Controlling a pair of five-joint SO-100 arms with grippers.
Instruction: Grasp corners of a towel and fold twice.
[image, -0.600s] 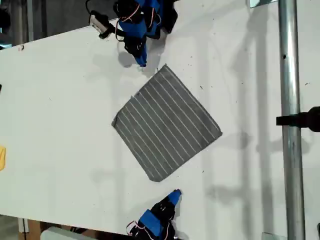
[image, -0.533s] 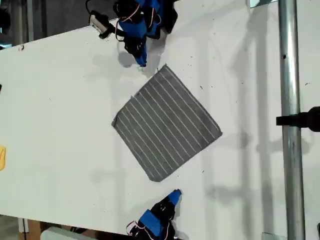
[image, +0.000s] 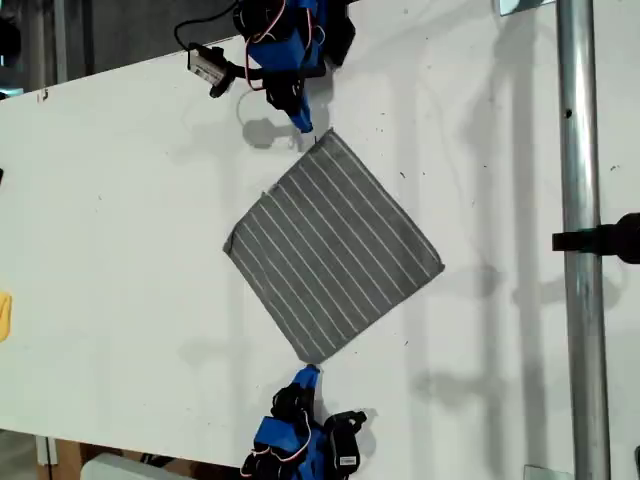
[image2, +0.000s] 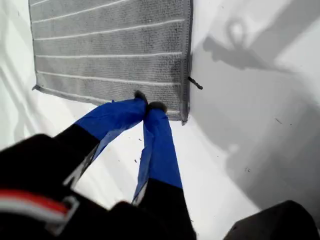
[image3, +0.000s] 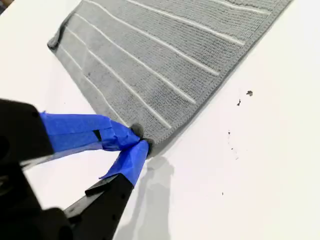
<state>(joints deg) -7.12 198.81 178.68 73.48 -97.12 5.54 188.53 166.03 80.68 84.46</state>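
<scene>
White laminate tabletop (image: 120, 250), flecked with small dark specks and crossed by soft shadows, fills most of the exterior view. A bare metal pole (image: 580, 330) with a black clamp (image: 602, 240) runs down that view's right side, and a scrap of something yellow (image: 4, 316) sits at its left edge.

The square dark-grey cloth towel with thin white stripes (image: 333, 245) lies flat and unfolded mid-table, turned like a diamond. One blue-taped arm (image: 285, 60) reaches to its upper corner (image: 328, 135) and another (image: 298, 440) to its lower corner (image: 315, 357).

My first gripper (image2: 147, 106) has its blue-taped tips pressed together on the towel's hem beside a corner. My second gripper (image3: 140, 140) has its tips closed together right at a corner. Whether either actually pinches cloth, I cannot tell.
</scene>
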